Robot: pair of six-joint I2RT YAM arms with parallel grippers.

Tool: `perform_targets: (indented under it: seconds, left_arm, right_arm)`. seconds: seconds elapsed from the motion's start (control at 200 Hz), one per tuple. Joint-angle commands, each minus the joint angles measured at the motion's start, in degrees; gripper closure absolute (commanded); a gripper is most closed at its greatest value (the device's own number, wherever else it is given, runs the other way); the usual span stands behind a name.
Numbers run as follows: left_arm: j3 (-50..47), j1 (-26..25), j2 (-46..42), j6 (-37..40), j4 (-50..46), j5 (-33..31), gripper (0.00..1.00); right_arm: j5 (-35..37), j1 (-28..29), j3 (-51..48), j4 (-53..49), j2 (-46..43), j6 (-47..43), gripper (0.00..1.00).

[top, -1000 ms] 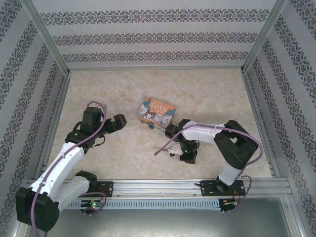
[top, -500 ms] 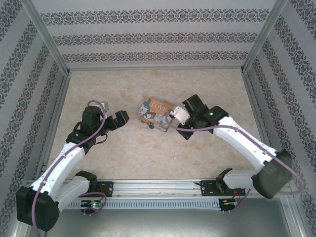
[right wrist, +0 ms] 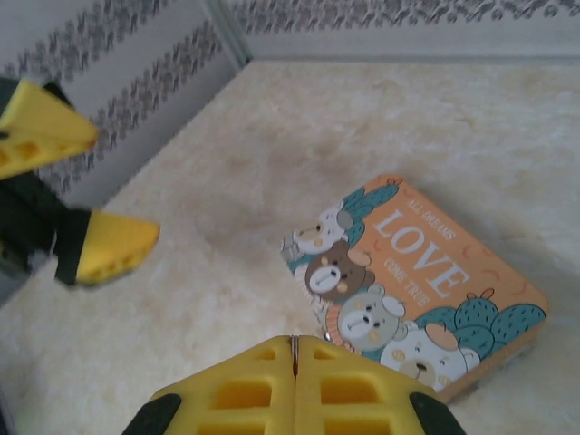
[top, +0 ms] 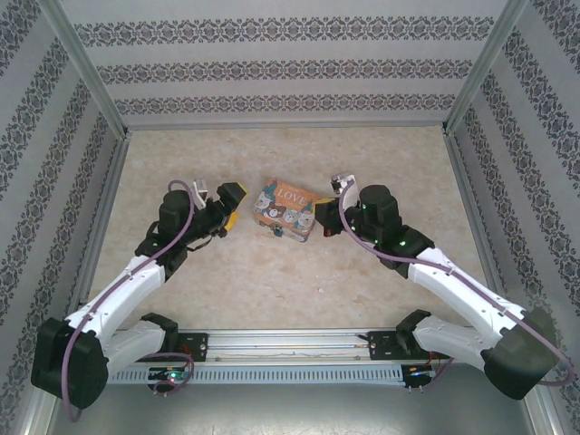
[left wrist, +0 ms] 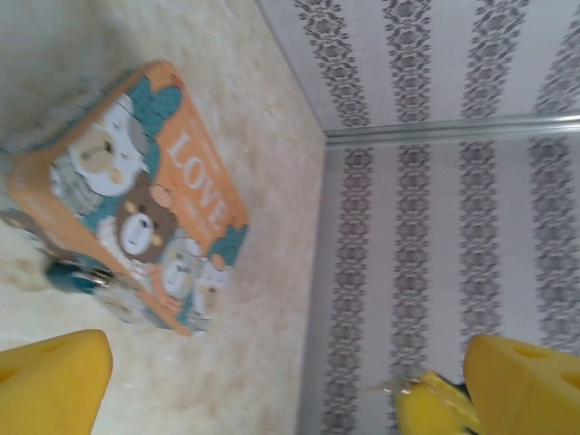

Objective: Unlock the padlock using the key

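The beige marbled tabletop carries everything. The left arm reaches in from the near left and the right arm from the near right, both angled toward the middle. Between them the orange "LOVE" tin (cartoon bears on its lid) lies flat on the surface. The left end effector hangs just left of the tin with its yellow pads spread wide apart. The right end effector is just right of the tin. Its own pads are pressed together, pinching the key, a thin dark sliver that pokes out of the seam between them. The padlock hangs from the latch on the tin's near side, its teal body touching the tin wall and its silvery loop alongside.
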Motion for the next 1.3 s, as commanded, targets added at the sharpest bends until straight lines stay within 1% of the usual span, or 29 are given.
perform_targets:
  seconds: [0.0,0.075,0.145,0.255,0.36,0.455,0.605,0.729,0.854,1.079,1.299]
  left_arm:
    - [-2.65,-2.62,0.85,-15.82,12.85,-4.82,0.00]
    - [-4.47,-4.52,1.27,-21.36,16.40,-8.64,0.01]
    - [-5.15,-6.14,1.88,-23.63,19.54,-11.33,0.04]
    - [-4.17,-7.80,3.97,-23.83,22.37,-11.70,0.07]
    - [-3.88,-9.98,7.96,-26.83,29.75,-12.12,0.12]
    - [-2.97,-12.51,12.45,-30.82,36.31,-12.69,0.13]
    - [-0.39,-16.66,18.06,-34.60,42.15,-14.23,0.13]
    - [-1.29,-18.99,20.94,-37.45,47.07,-18.68,0.22]
    - [-2.11,-20.10,21.20,-38.47,47.44,-21.32,0.24]
    - [-2.50,-20.39,20.30,-38.56,45.98,-22.43,0.29]
    - [-4.38,-20.39,20.39,-38.77,47.23,-24.20,0.40]
  right_arm:
    - [6.53,2.17,-3.62,17.22,-0.81,5.70,1.00]
    - [9.15,3.60,-6.45,23.89,-0.16,7.44,1.00]
    - [10.28,4.66,-8.23,29.14,1.03,9.16,1.00]
    - [11.40,6.89,-9.16,34.49,3.53,10.09,1.00]
    - [11.16,8.15,-9.31,38.79,6.03,10.67,1.00]
    - [10.91,8.94,-9.06,42.13,8.46,10.73,1.00]
    - [10.40,9.61,-7.92,44.50,12.10,10.31,1.00]
    - [10.12,9.97,-6.97,44.81,14.81,10.39,1.00]
    - [10.09,10.17,-7.24,45.84,16.54,10.47,1.00]
    - [9.05,10.32,-7.06,46.31,18.08,10.52,1.00]
    - [8.51,10.39,-7.49,46.12,17.32,10.39,1.00]
